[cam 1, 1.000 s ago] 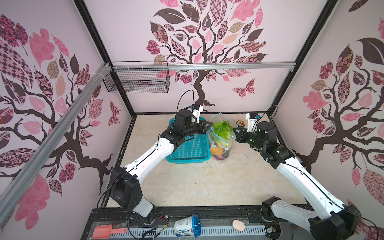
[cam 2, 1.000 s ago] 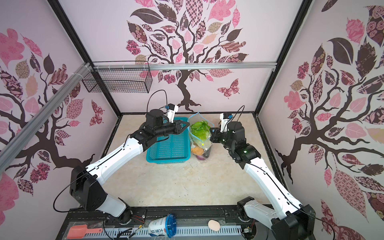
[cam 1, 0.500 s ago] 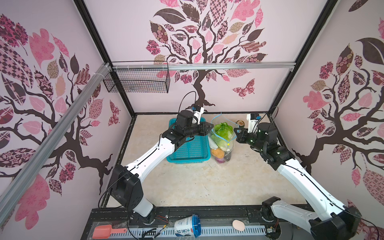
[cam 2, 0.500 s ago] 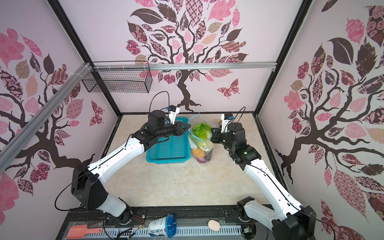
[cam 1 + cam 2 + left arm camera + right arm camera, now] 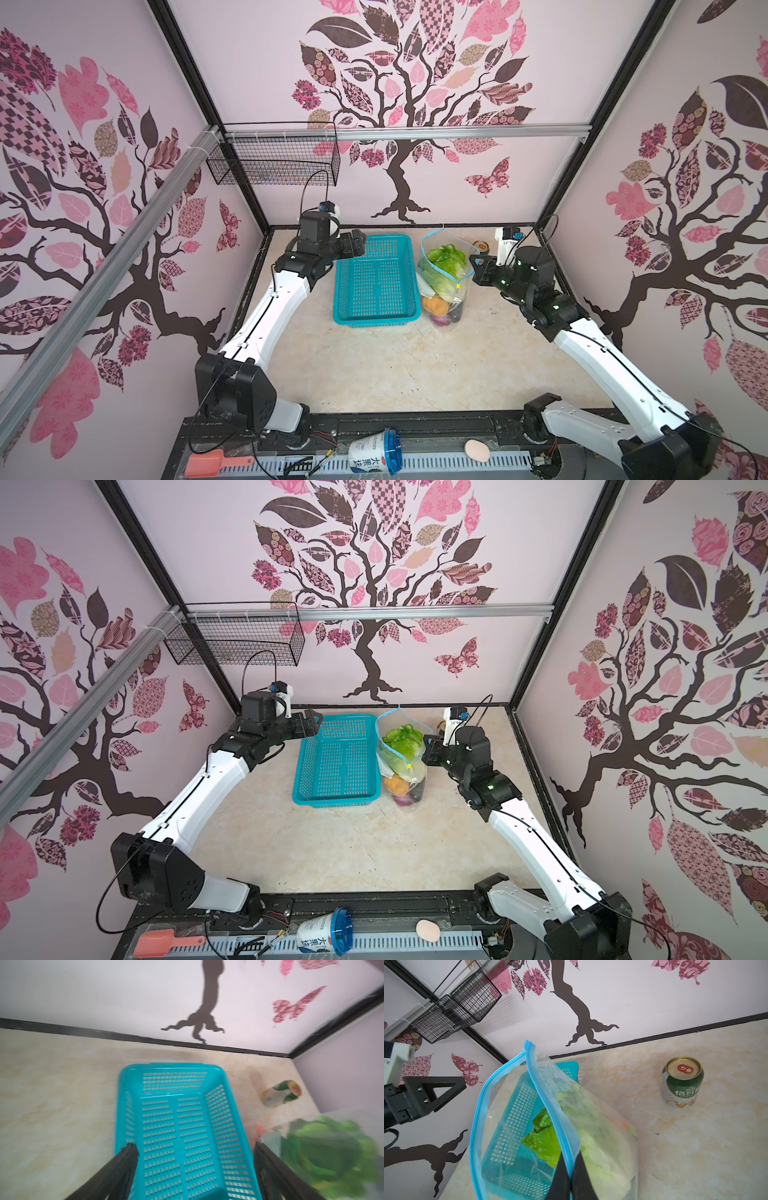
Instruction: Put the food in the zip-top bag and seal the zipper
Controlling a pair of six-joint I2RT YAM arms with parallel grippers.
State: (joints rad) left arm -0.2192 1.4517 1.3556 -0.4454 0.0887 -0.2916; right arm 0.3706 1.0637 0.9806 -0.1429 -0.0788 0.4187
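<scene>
- Since a second ago, the left claw (image 5: 360, 245) has let go of the zip-top bag (image 5: 444, 286) and drawn back. It now hangs spread wide and empty over the teal basket (image 5: 374, 321).
- The right claw (image 5: 572, 1172) is clenched on the zipper (image 5: 529, 1051), apparently to keep the floppy bag standing on the table (image 5: 395, 365), mouth up.
- The food is inside the bag, just ahead of the right claw and below its grip: cabbage (image 5: 444, 259), an orange piece (image 5: 434, 305) and a purple piece (image 5: 442, 321).
- The zipper gapes unsealed, and its yellow slider (image 5: 457, 286) hangs just beside the right claw.
- From the left claw, the bag stands beyond the basket, close beside it.
</scene>
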